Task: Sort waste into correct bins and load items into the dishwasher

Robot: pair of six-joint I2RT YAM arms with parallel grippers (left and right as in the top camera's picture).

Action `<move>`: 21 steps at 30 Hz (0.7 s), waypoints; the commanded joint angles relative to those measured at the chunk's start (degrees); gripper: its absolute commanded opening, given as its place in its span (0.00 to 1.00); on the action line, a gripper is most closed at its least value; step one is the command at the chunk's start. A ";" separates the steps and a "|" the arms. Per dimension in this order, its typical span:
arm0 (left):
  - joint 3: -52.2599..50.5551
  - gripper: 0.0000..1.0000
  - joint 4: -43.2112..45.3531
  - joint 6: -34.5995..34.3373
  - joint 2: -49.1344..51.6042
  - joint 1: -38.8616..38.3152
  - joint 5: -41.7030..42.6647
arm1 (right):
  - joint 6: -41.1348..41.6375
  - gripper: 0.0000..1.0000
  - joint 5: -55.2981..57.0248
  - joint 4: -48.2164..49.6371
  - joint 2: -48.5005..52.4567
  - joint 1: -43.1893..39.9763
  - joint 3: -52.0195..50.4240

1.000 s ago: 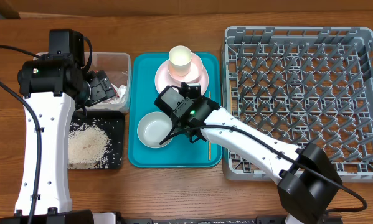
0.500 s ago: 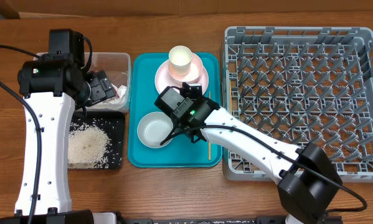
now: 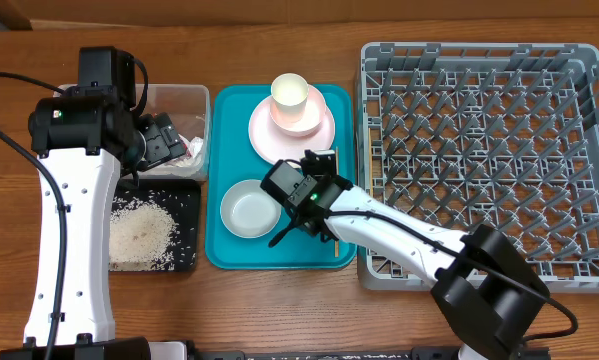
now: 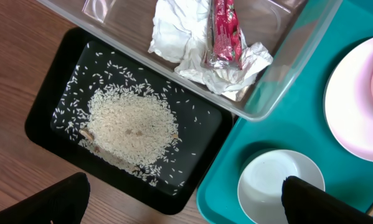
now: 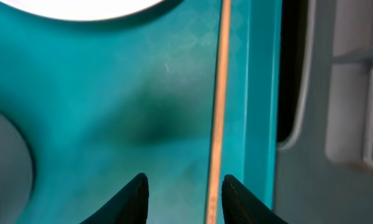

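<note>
Teal tray (image 3: 219,255) overhead, and the right tool (image 3: 293,230) is hovering low over it between the white bowl (image 3: 247,208) and the chopstick (image 3: 336,243), which is lying along the rim beside the dish rack (image 3: 479,150). The arm is stretching in across the rack's front corner. From the left wrist, the left tool (image 4: 183,182) is hanging spread and empty above the rice (image 4: 130,127) on the black tray (image 4: 49,118), with tissue (image 4: 174,37) and wrapper (image 4: 223,31) sitting in the clear tub (image 4: 286,81). From the right wrist, the fingers are standing apart, nothing between them but tray, the stick running just inside one tip and hard against the tray wall. I'm judging that finger risks landing on the thin stick and flicking it away instead of pinching it.
</note>
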 commanded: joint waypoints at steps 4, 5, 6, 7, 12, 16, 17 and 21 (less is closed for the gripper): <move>0.55 1.00 0.07 -0.17 0.11 -0.02 -0.37 | 0.28 0.40 1.99 4.50 0.11 0.17 -4.17; 0.55 1.00 0.07 -0.17 0.11 -0.02 -0.37 | 0.28 0.40 2.01 5.01 0.11 0.17 -4.72; 0.55 1.00 0.07 -0.17 0.11 -0.02 -0.37 | 0.28 0.40 2.05 5.62 0.11 0.15 -5.22; 0.55 1.00 0.07 -0.17 0.11 0.00 -0.37 | 0.28 0.40 2.08 6.29 0.11 0.15 -5.86; 0.55 1.00 0.07 -0.17 0.11 -0.02 -0.37 | 0.28 0.40 2.25 7.43 0.11 0.15 -6.67; 0.55 1.00 0.07 -0.17 0.11 -0.02 -0.37 | 0.28 0.41 2.29 7.41 0.11 0.11 -6.69; 0.55 1.00 0.07 -0.17 0.11 -0.02 -0.37 | 0.31 0.41 2.49 7.43 0.11 -0.04 -6.69; 0.55 1.00 0.07 -0.17 0.11 -0.02 -0.37 | 0.31 0.41 2.40 7.41 0.11 -1.01 -6.73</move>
